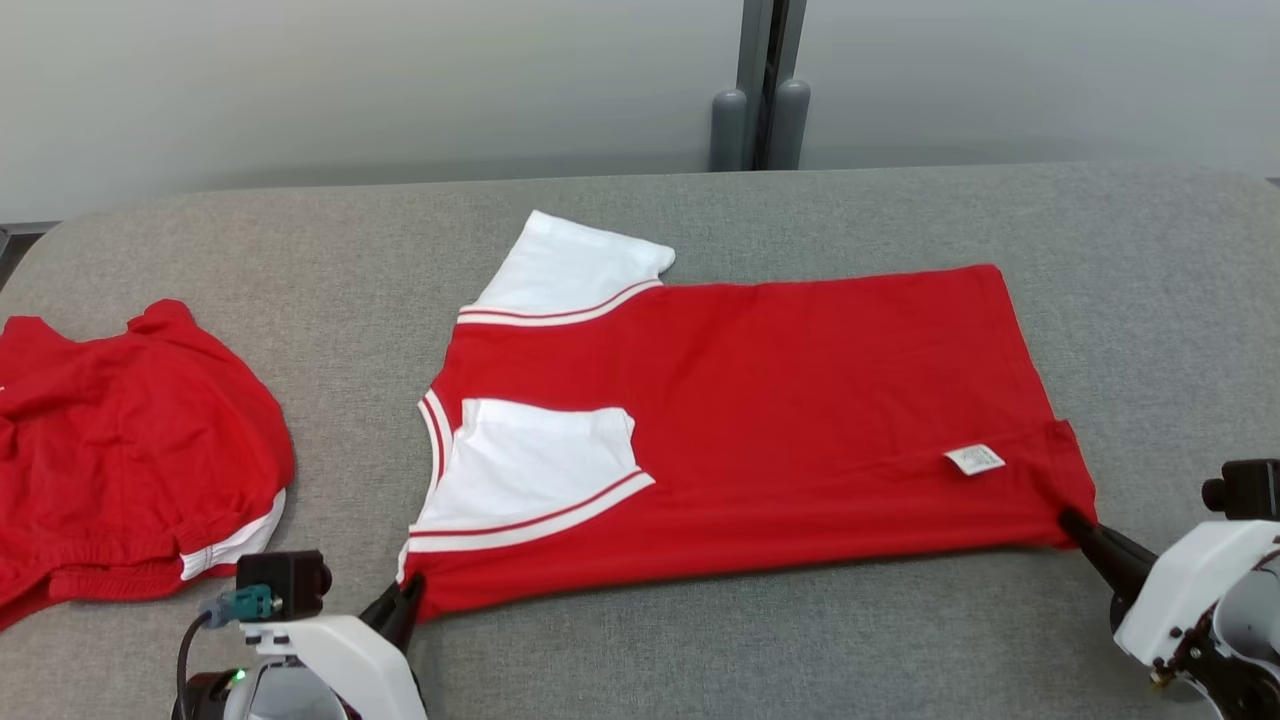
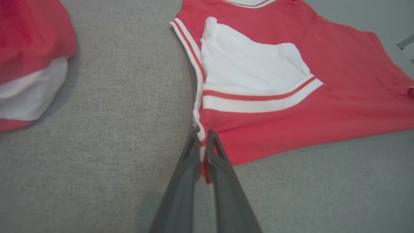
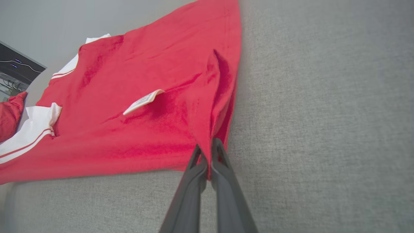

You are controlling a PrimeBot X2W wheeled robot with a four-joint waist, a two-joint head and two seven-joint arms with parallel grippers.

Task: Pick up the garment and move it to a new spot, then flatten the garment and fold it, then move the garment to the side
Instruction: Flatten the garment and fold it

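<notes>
Nearest the robot, the left hand (image 1: 408, 598) is pinched shut on the near left corner of the garment (image 1: 780, 400), at the shoulder end, with red cloth and a strip of white trim caught between its two dark fingers (image 2: 189, 155). At the garment's near right corner the right hand (image 3: 207, 147) is likewise closed tight on the hem, and a small ridge of cloth rises from the grip. The garment is a red shirt lying mostly flat on the grey bench (image 1: 700, 650), stretched between the two hands with its neckline to the robot's left and its hem to the right. Just inside the hem, near the right hand's corner, a small white care label (image 1: 975, 459) lies on the red cloth; its print is too small to read. Further in, the near sleeve (image 1: 530, 465), white with a red stripe along its white band, is folded over onto the red body. The far sleeve (image 1: 570, 265), white as well, sticks out past the garment's far left edge. Well to the left of the garment lies a second red garment (image 1: 120, 440), crumpled, with a white band. Beyond the garment's far edge stand a pale wall (image 1: 350, 90) and a grey post (image 1: 760, 90).
</notes>
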